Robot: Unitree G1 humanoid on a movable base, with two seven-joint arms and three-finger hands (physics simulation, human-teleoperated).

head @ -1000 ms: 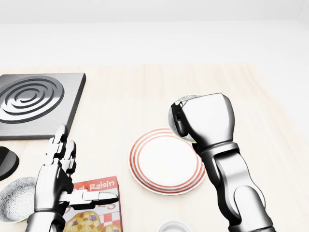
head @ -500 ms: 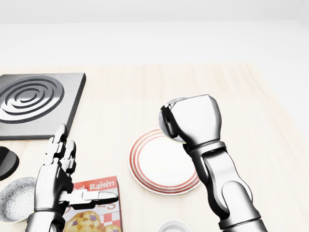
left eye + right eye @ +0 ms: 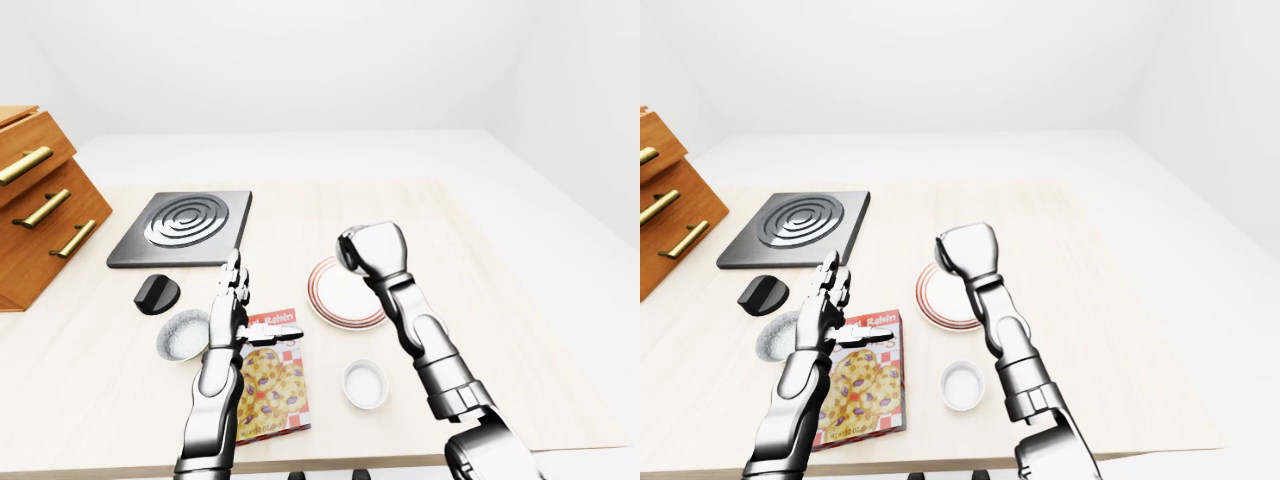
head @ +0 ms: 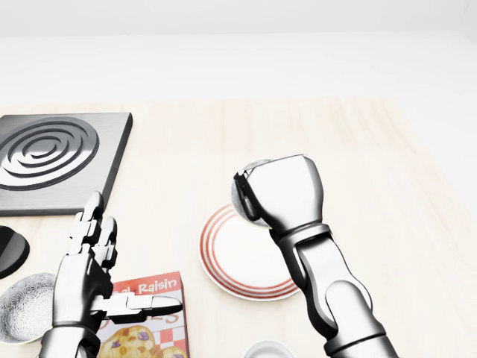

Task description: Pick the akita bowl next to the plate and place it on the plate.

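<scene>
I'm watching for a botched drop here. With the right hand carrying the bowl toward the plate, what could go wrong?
1. The right hand hides nearly all of the akita bowl, so its tilt can't be judged; it may land tipped.
2. The hand is over the plate's upper rim, not its middle; releasing now could leave the bowl off the edge.
3. The open left hand hovers above the cookie box, clear.

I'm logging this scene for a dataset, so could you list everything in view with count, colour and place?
plate: one, white with red rings, table middle
held bowl: one, grey, in right hand over plate's edge
second bowl: one, grey speckled, left of box
small bowl: one, white, below plate
box: one, red, cookie picture
hob: one, dark, upper left
knob: one, black
drawers: wooden, far left
table: pale wood
left hand: open
right hand: closed on bowl
</scene>
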